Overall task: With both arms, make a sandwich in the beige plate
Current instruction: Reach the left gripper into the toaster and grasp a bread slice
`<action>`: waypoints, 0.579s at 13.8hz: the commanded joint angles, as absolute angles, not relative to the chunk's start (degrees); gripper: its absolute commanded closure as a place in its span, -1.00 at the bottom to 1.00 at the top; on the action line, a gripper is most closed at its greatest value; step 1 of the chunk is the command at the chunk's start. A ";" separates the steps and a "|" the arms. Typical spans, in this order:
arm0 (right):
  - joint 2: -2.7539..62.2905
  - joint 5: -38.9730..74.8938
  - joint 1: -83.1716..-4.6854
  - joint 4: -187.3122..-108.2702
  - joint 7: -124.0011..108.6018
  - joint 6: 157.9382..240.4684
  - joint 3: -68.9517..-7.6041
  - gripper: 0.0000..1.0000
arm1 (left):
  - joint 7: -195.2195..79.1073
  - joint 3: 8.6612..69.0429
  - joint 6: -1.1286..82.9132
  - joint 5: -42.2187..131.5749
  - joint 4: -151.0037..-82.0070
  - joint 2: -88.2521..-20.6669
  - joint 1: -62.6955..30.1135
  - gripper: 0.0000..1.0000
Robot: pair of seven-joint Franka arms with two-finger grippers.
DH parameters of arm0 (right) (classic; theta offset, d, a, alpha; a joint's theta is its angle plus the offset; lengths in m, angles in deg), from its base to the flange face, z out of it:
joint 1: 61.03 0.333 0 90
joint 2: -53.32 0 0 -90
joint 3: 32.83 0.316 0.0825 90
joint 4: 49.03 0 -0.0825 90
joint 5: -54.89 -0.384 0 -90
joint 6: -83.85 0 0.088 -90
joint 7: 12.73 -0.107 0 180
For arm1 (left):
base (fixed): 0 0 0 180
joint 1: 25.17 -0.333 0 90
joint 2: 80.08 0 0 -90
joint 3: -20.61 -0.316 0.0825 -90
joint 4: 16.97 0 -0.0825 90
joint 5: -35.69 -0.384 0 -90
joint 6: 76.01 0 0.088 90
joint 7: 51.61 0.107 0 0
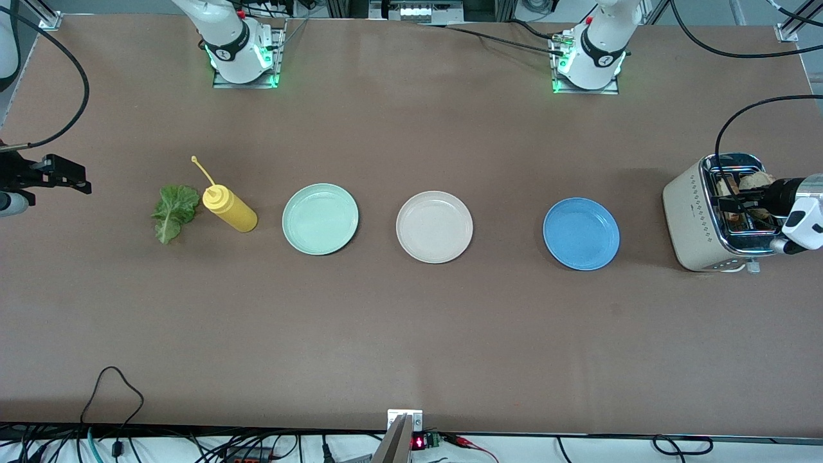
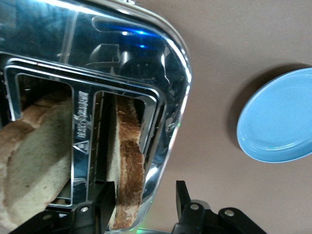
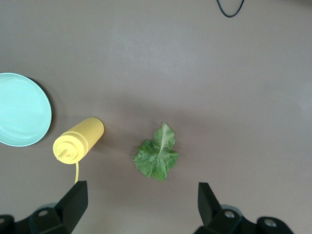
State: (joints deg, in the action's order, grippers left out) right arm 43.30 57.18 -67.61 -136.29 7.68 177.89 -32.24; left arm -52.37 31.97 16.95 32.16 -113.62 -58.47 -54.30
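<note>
Front view: 3 plates, 1 toaster (image 1: 691,215), 2 slices.

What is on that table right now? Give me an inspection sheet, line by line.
Surface: brown table, no spills seen.
Job's things: beige plate bare, mid-table; two bread slices standing in the toaster; lettuce leaf flat on the table toward the right arm's end.
Clutter: mint-green plate, blue plate, yellow squeeze bottle beside the lettuce.
Grippers: left gripper open, jaws either side of one slice; right gripper open, waiting above the lettuce.
Cables: black cable looped onto the table's near edge.
Surroundings: two other white robot arms at the far edge, cables and electronics beyond the near edge.
</note>
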 commanded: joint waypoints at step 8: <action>43.56 56.30 -68.06 -136.40 8.27 177.45 -32.48 -1.00 | -51.35 32.39 17.16 30.32 -113.56 -58.28 -56.01 0.90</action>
State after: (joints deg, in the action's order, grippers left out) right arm 43.27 57.18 -67.70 -136.29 7.68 177.87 -32.61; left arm -52.31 31.95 17.05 31.18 -113.71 -58.38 -55.43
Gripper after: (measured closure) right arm 0.000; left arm 0.890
